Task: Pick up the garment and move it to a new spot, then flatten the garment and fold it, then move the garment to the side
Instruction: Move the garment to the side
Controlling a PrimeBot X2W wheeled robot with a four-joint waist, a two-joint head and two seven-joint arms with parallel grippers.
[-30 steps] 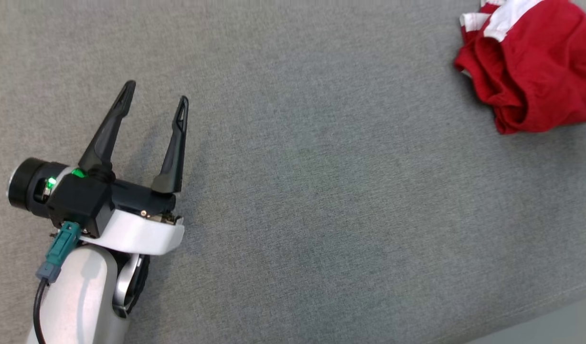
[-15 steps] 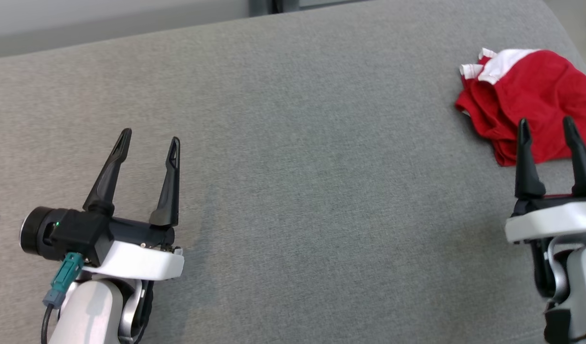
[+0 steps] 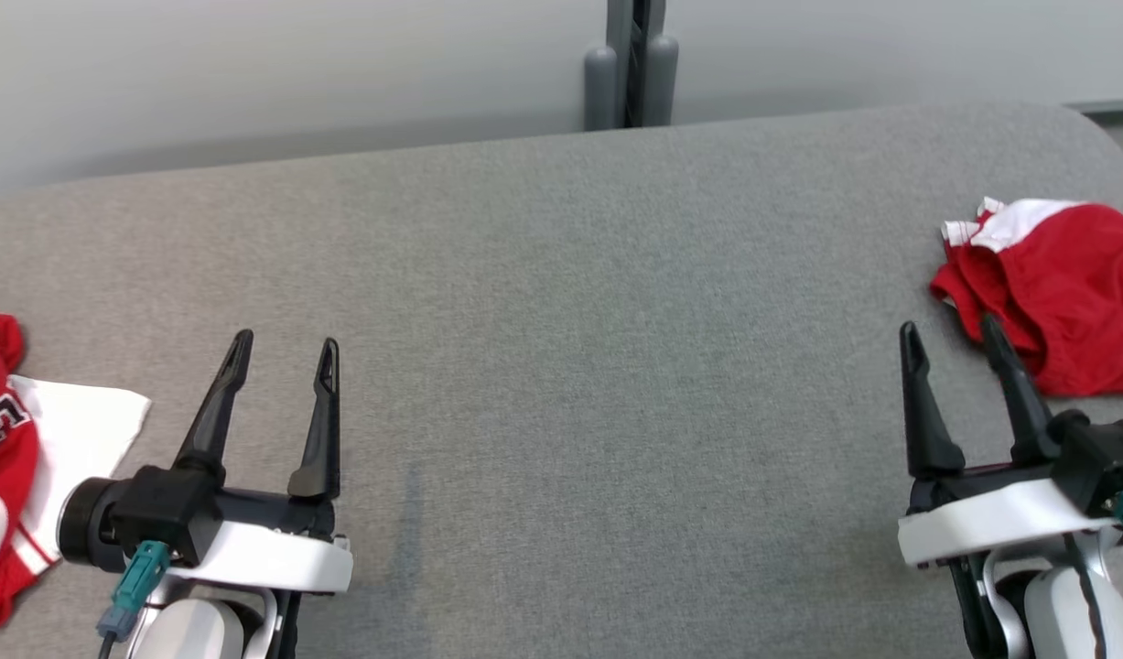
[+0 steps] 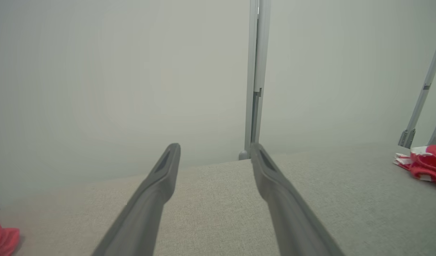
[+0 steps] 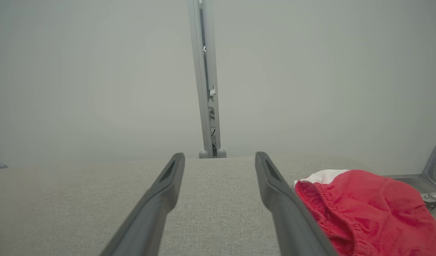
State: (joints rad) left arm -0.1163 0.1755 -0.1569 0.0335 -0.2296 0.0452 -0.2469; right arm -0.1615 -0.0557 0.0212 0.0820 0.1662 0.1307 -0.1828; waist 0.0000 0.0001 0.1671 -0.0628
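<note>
A crumpled red garment (image 3: 1064,293) with white trim lies at the right end of the grey fabric surface (image 3: 570,320). My right gripper (image 3: 948,326) hovers just left of it and nearer to me, open and empty, its right fingertip close to the cloth's edge. In the right wrist view the garment (image 5: 367,206) sits just right of the open gripper (image 5: 220,156). My left gripper (image 3: 286,343) stands open and empty at the lower left. The left wrist view shows its gripper (image 4: 215,149) open, with the garment (image 4: 422,165) far off to the right.
A second red and white garment (image 3: 3,476) with lettering lies at the left edge, just left of my left arm, and also shows as red cloth (image 4: 1,238) in the left wrist view. A grey post (image 3: 630,64) and a pale wall stand behind the surface's far edge.
The head camera has tilted up, bringing the far edge, the wall, the right gripper and the left garment into view. Both grippers stay open.
</note>
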